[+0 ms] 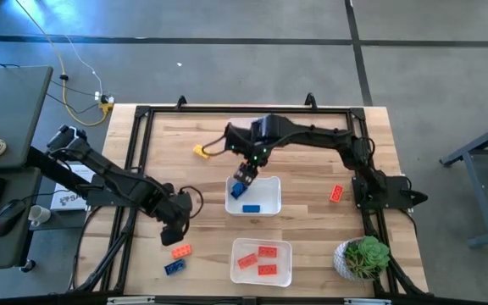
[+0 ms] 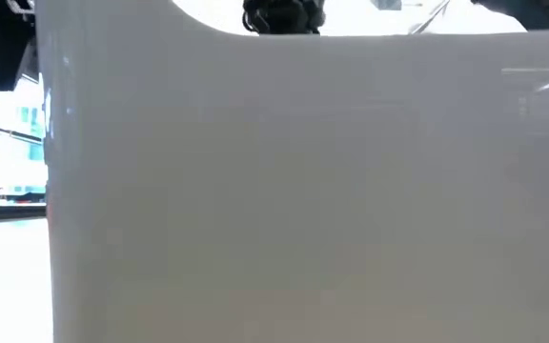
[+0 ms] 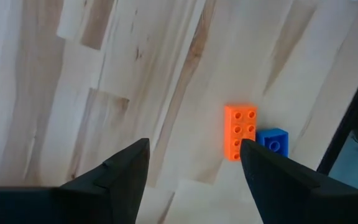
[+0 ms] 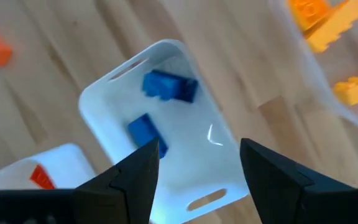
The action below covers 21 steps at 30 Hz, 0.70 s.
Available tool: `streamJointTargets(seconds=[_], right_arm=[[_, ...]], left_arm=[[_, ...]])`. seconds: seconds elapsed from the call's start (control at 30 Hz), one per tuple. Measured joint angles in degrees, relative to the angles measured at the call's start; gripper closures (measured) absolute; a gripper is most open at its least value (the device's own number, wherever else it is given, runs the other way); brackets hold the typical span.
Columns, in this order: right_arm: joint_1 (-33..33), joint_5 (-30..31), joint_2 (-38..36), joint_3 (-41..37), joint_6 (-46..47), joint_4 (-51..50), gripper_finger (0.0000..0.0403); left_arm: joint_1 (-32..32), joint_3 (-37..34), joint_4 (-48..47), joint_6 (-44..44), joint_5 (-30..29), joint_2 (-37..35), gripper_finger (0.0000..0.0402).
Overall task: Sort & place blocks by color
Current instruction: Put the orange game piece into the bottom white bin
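My left gripper is open and hovers over bare wood. Just toward the near edge from it lie a red-orange block and a blue block, flat on the table and side by side. My right gripper is open and empty, above the far left corner of a white tub. That tub holds two blue blocks. A nearer tub holds three red-orange blocks.
A yellow block lies on the table left of the right arm. Another red-orange block lies toward the right side. A clear tub with yellow blocks shows in the right wrist view. A potted plant stands at the near right corner. A white tub wall fills the low view.
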Motion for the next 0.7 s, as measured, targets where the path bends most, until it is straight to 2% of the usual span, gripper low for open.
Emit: streamJointTargets(seconds=[0.3,0.7], right_arm=[[5.82,1.2,0.01,0.0,0.97,0.21,0.0192],[8.3,1.47,0.02,0.0,0.97,-0.06,0.0192]], left_arm=[[-3.55,0.0,4.59,-3.83,0.38,5.68,0.0161],[-5.56,0.02,10.46,-5.95,0.69,15.49,0.0161]])
